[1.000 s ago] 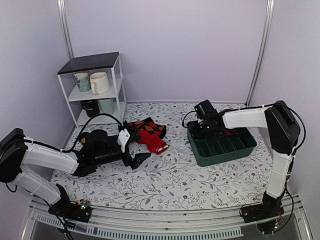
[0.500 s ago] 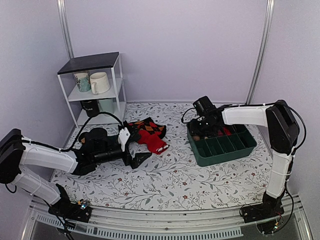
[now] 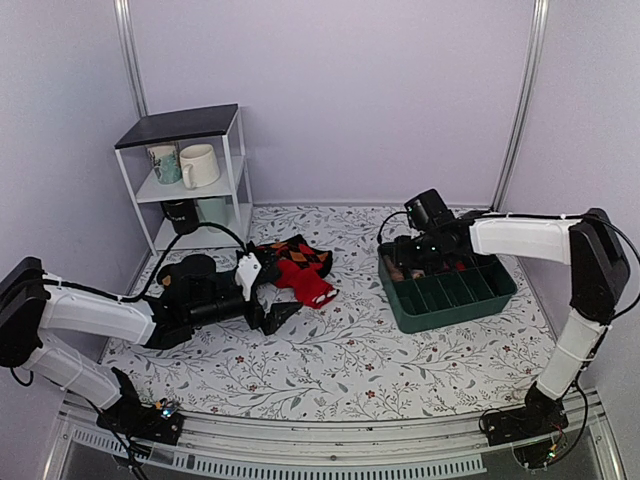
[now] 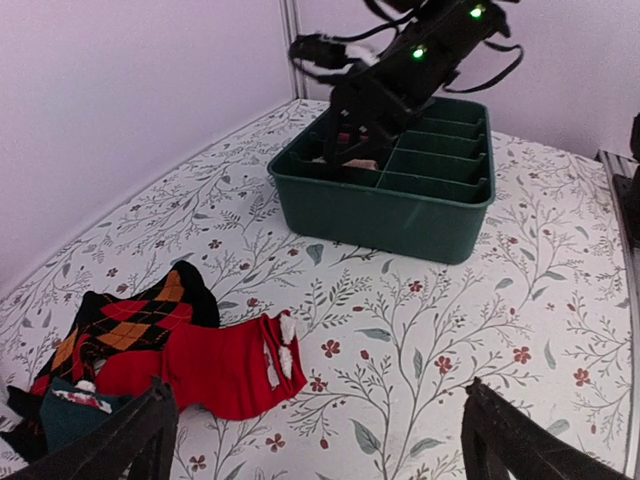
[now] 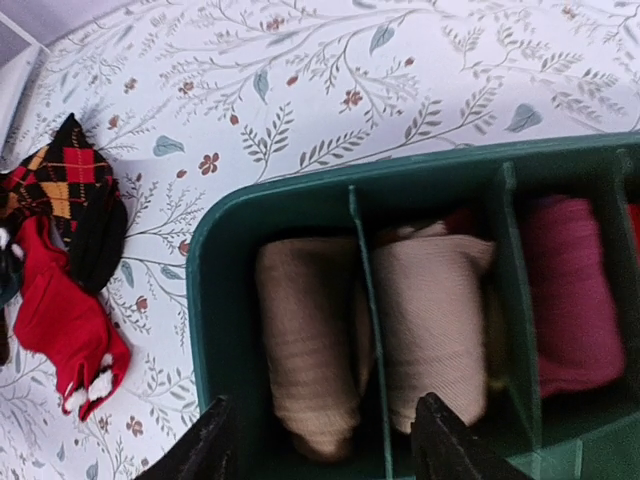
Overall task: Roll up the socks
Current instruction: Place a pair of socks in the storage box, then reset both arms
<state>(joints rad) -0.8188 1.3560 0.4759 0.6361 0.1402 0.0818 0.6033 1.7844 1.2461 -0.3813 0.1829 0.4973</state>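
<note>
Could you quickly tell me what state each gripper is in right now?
Left gripper: open, empty.
Right gripper: open, empty, above the green tray.

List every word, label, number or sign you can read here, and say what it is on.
No text can be read in any view.
Pale label on the teal sock: reddish marks, too blurred to read.
Patterned mug on the shelf: print too small to read.
Green bin: no marking shows.

The floral table carries a green tray, red sock, argyle socks, shelf.
</note>
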